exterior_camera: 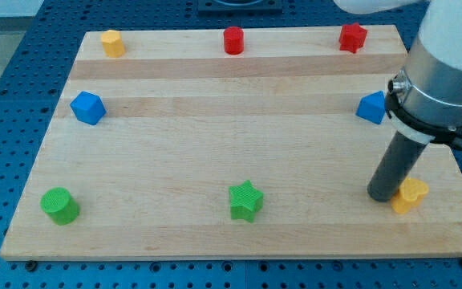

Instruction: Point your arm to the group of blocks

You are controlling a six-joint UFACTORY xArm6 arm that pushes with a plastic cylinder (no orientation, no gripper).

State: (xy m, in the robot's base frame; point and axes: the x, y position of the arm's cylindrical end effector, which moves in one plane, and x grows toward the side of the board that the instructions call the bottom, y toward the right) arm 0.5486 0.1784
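My tip (384, 197) rests on the board at the view's lower right, touching or nearly touching the left side of a yellow block (410, 195). A blue block (370, 107) sits above it, partly hidden behind the arm. A red star-like block (352, 37) is at the top right, a red cylinder (233, 40) at the top middle, a yellow block (112, 42) at the top left. A blue cube-like block (87, 107) is at the left, a green cylinder (59, 205) at the lower left, a green star (245, 201) at the bottom middle.
The wooden board (231, 144) lies on a blue perforated table (6, 120). The arm's white and grey body (443, 72) covers the board's right edge.
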